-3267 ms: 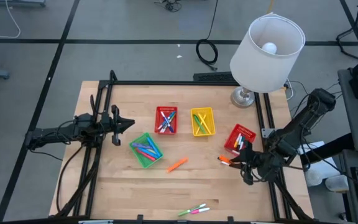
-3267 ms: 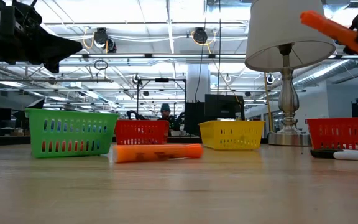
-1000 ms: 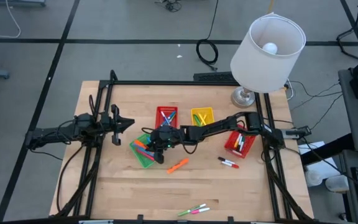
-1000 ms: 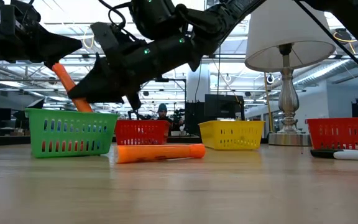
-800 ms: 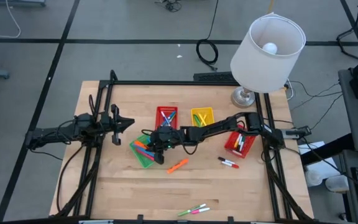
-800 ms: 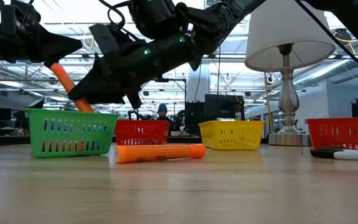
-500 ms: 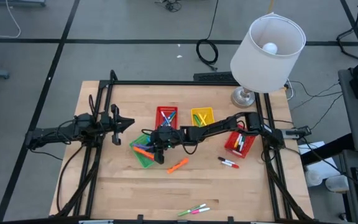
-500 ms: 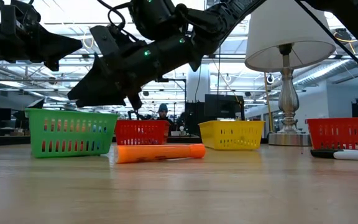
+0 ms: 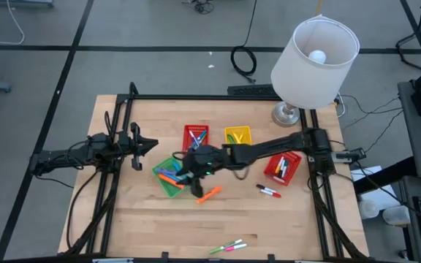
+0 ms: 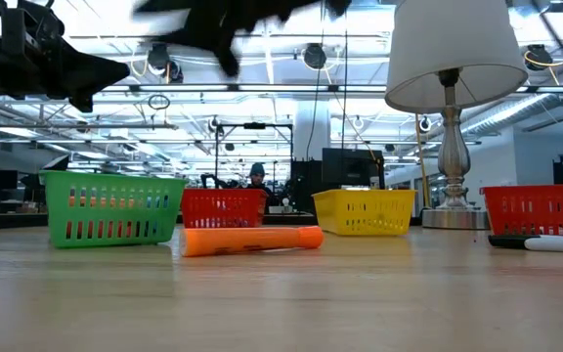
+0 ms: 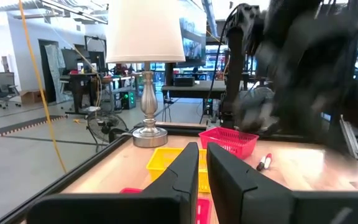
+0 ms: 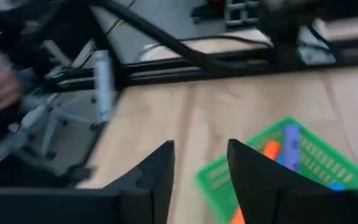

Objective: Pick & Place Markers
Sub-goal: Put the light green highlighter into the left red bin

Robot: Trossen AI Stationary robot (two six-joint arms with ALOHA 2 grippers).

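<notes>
The loose orange marker [image 9: 208,194] lies flat on the surface [image 9: 137,226], just beside the green basket [image 9: 168,185] on the side toward the right arm. Its long axis runs on a slant, one end pointing toward the basket, the other away toward the right arm's side and the far edge. The right claw [image 9: 194,180] hangs almost over it, fingers apart and empty in its wrist view, so it is clearly the nearer one. The left claw [image 9: 139,148] waits well apart at the left, fingers close together, holding nothing.
</notes>
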